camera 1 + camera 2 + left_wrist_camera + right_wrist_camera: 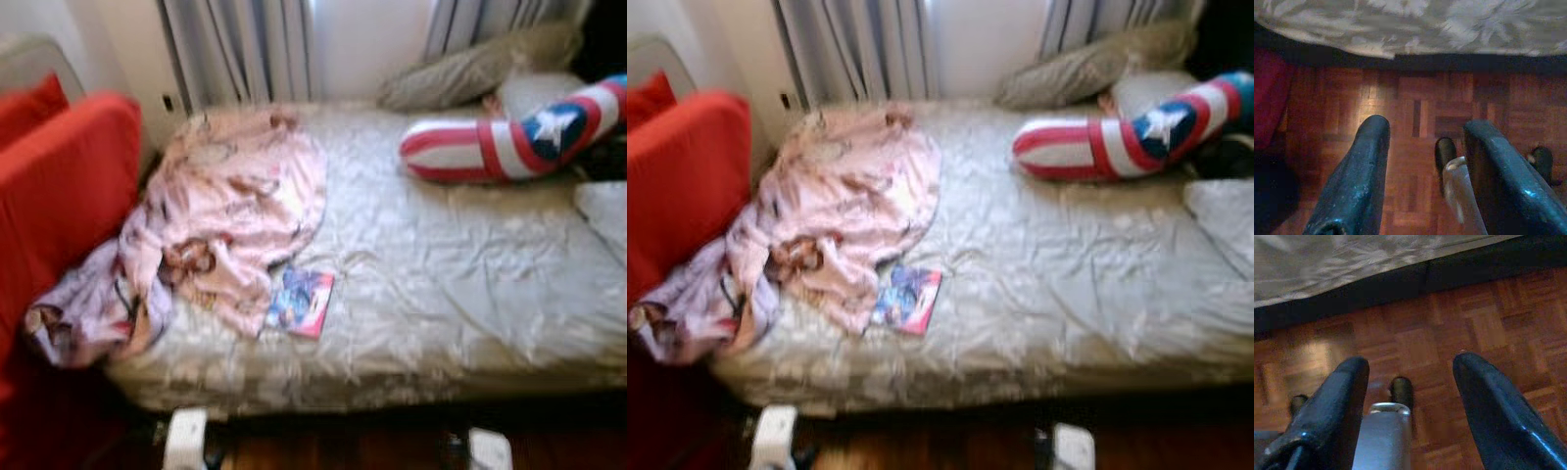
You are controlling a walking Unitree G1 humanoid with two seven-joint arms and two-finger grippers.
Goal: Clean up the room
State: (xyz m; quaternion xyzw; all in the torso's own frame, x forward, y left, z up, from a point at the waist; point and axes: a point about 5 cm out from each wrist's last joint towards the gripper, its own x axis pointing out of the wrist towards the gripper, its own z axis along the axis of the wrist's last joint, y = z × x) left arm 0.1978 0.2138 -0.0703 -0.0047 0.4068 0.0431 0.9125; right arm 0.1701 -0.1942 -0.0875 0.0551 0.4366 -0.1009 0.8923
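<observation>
Both grippers, left (1422,171) & right (1410,406), hung wide, empty, over wood floor (1415,107). Approach step. Pink blanket (230,211) crumpled on bed (460,274), book (300,304) beside. Next: reach blanket.

We see our left pincer (1425,171) with its two black fingers (1354,181) spread apart over the parquet floor (1415,103). Beyond it lies the edge of the bed's pale patterned cover (1415,24), above a dark band.
</observation>
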